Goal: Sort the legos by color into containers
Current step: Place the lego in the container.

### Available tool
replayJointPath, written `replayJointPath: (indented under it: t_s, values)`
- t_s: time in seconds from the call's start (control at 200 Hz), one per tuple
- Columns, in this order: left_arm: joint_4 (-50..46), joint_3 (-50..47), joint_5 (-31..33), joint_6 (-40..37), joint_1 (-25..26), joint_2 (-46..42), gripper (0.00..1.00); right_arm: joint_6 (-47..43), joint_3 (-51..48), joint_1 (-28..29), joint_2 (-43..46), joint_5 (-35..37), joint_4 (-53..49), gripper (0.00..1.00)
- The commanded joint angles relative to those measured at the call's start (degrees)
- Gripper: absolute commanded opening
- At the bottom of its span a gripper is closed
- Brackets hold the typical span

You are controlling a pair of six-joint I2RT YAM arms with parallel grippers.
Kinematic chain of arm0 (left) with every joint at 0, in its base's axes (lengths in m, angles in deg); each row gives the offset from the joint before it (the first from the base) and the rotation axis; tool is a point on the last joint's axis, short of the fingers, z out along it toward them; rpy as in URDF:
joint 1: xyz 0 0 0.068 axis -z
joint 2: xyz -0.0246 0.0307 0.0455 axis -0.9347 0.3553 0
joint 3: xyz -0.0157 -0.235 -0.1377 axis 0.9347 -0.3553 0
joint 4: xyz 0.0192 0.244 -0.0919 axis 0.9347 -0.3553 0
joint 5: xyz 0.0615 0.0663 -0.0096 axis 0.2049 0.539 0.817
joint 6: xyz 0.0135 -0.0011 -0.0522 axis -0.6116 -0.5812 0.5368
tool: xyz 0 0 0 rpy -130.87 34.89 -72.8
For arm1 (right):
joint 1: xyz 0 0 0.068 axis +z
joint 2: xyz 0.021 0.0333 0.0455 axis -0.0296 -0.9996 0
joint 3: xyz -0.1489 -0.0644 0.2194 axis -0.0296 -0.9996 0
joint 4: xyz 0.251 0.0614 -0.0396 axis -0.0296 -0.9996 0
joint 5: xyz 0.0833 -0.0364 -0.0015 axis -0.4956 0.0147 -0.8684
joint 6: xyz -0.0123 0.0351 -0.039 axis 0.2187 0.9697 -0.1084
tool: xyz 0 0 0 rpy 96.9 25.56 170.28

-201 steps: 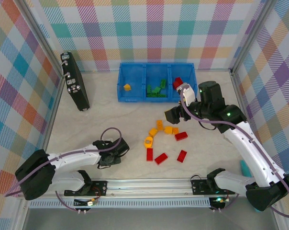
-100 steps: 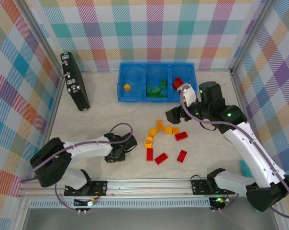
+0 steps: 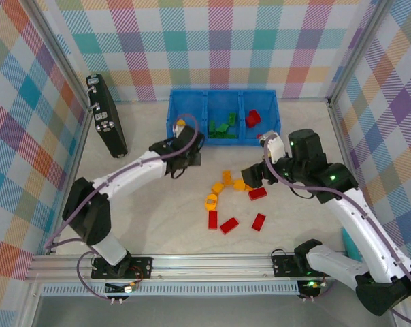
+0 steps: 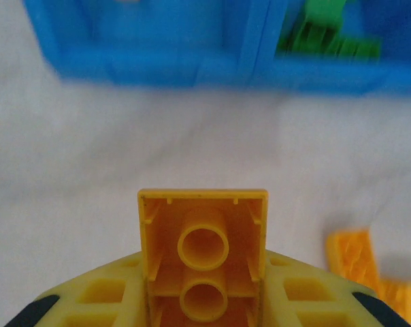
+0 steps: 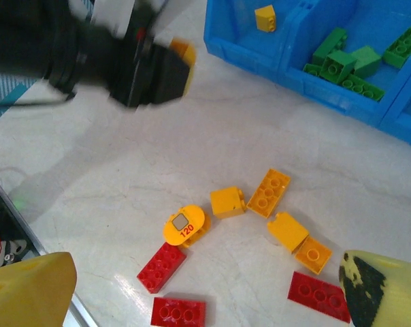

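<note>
The right gripper (image 5: 205, 278) gapes wide, its yellow plastic fingers (image 5: 28, 293) at the lower corners. Between them, on the pale marbled table (image 5: 110, 170), lie three red studded bricks (image 5: 161, 267), four yellow-orange bricks (image 5: 227, 201) and a round orange piece marked 120 (image 5: 184, 225). Upper left, the blurred black left gripper (image 5: 171, 68) clasps a yellow studded brick (image 5: 184, 51). The bright blue plastic bin (image 5: 243, 51) holds a lone yellow brick (image 5: 265, 17) in one compartment and green bricks (image 5: 348, 61) in the next.
</note>
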Motion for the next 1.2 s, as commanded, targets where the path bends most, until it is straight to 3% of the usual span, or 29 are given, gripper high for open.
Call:
replayJointPath:
  t_s: [0.0, 0.12, 0.305, 0.55, 0.71, 0.825, 0.955, 1.19]
  values:
    - [8.17, 5.72, -1.56, -6.77, -3.7, 5.33, 0.22, 2.49, -1.7, -0.31, 1.66, -1.21, -0.47, 0.99]
    - [15.96, 11.37, -5.14, -7.13, -7.22, 11.59, 0.23, 3.19, -2.38, -0.3, 2.7, -1.03, -0.44, 0.99]
    - [18.27, 21.53, -8.78, -7.19, -10.84, 21.85, 0.24, 3.83, -2.42, -0.32, 3.38, -1.3, -0.62, 0.99]
    - [20.46, 27.15, -11.72, -5.56, -14.17, 30.73, 0.35, 4.08, -1.91, -0.31, 2.95, -1.82, -1.92, 0.99]
    - [19.78, 29.34, -12.27, -6.21, -14.75, 32.5, 0.49, 3.83, -1.42, -0.31, 2.99, -1.56, -2.51, 0.99]
    - [18.53, 29.6, -13.23, -7.3, -14.75, 31.49, 0.58, 4.0, -1.57, -0.31, 2.6, -1.78, -1.58, 0.99]
    - [14.54, 28.13, -14.58, -9.05, -14.68, 26.55, 0.58, 4.18, -2.09, -0.31, 2.11, -1.65, 0.11, 0.99]
    - [7.98, 10.3, -16.77, -15.31, -10.38, 7.47, 0.59, 3.17, -0.92, -0.31, 1.3, -1.12, 1.84, 0.99]
